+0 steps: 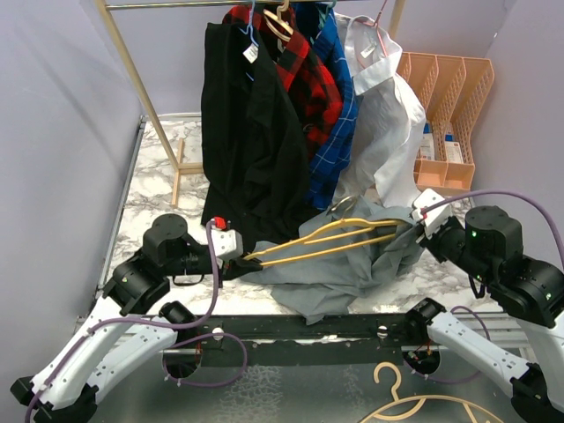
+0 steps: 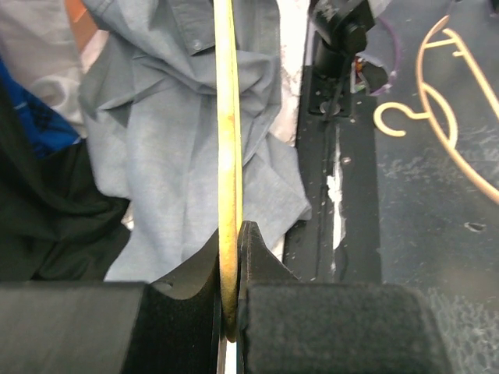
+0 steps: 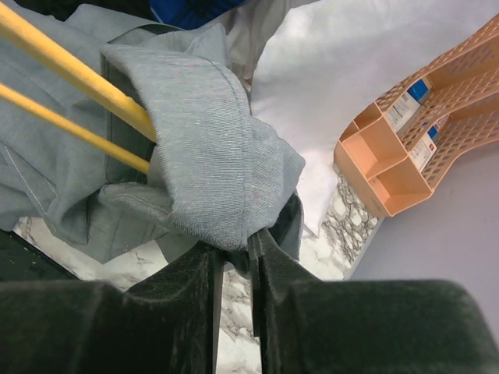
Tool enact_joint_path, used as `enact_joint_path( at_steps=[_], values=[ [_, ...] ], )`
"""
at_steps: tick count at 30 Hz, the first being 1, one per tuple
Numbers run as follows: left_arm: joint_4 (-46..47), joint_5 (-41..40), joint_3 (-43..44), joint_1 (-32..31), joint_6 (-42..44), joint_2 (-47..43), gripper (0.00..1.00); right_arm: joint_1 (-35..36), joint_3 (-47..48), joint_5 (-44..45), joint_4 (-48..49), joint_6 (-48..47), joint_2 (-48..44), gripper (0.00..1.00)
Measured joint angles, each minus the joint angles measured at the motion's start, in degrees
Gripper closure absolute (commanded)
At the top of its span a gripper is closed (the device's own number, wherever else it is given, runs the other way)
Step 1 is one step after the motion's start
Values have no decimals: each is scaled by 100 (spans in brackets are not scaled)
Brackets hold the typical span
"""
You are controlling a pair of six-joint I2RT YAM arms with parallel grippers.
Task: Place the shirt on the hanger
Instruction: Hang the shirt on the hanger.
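**Hanger held level, shirt pinched at its far end**

The hanger (image 1: 330,238) is gripped at one end by the left gripper (image 1: 240,262). In the left wrist view the fingers (image 2: 261,265) are seen pressed together on the thin yellow bar (image 2: 228,140), with no gap left beside it. The hanger is held roughly level above the table (image 1: 159,198), its length stretched from left to right across the space between the two arms.

The shirt (image 1: 344,273) is found in a crumpled heap on the table, under and around the right half of the hanger. In the right wrist view both yellow bars are seen running into a fold of the grey cloth (image 3: 203,132), so that end of the hanger is covered by the shirt.

The right gripper (image 1: 416,227) is placed at that covered end. Its fingers (image 3: 187,288) are drawn close together, and the lower edge of the grey fold is pinched between their tips.

Behind the shirt, a black garment (image 1: 242,132), a red checked shirt (image 1: 304,66), a blue checked shirt (image 1: 339,115) and a white shirt (image 1: 388,123) are hung from a rail. An orange rack (image 1: 449,88) is stood at the back right of the table. A pale tan hanger (image 1: 414,405) is laid on the dark surface in front of the arm bases, well apart from the shirt.
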Motion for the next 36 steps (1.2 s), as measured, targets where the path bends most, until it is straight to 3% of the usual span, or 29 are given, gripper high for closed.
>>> enact_joint_path(
  at_steps=[14,21,36],
  values=[
    [1735,837,-994,26,-1150,20,100,0,-142,-422,-11,-164,28,72],
    [2256,1665,-1217,133,-1412,238,100,0,-284,-450,170,-542,46,71],
    [-264,2970,48,1360,1473,1204,100,0,345,-708,188,-922,52,61]
  ],
)
